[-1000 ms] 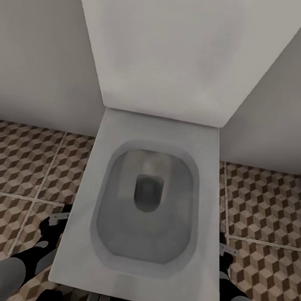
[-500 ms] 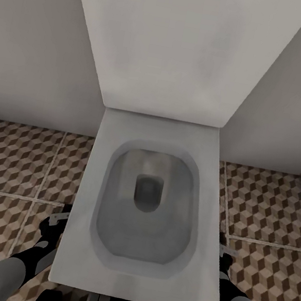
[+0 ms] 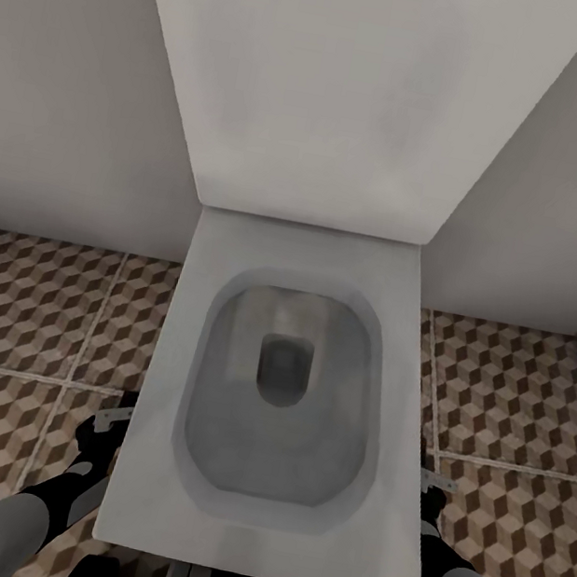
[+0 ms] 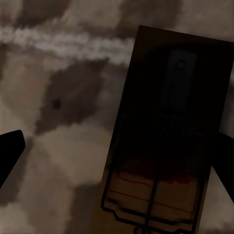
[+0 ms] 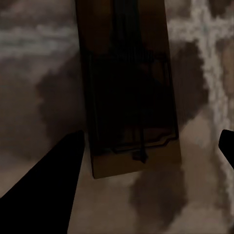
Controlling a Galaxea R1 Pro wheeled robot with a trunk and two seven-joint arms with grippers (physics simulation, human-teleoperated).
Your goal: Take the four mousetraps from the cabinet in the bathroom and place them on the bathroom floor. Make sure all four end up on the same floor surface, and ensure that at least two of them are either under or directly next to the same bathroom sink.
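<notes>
- Two flat tan wooden mousetraps, left (image 4: 165,141) and right (image 5: 129,92), with dark wire, lie on cube-patterned bathroom floor (image 3: 29,309).
- Left claw (image 4: 117,156) and right claw (image 5: 146,165) both spread wide, empty.
- Smooth white toilet (image 3: 280,391) between arms.

1. The toilet (image 3: 278,400) stands on the floor (image 3: 29,309) against the wall (image 3: 71,70).
2. One arm (image 3: 63,495) hangs at each side of it.
3. A mousetrap (image 4: 165,141) lies flat on the floor between the left gripper's (image 4: 117,156) fingers.
4. Another mousetrap (image 5: 129,87) lies likewise at the right gripper (image 5: 151,161).

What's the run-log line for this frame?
facing: toilet | left tool: open over mousetrap | right tool: open over second mousetrap | both on bathroom floor
</notes>
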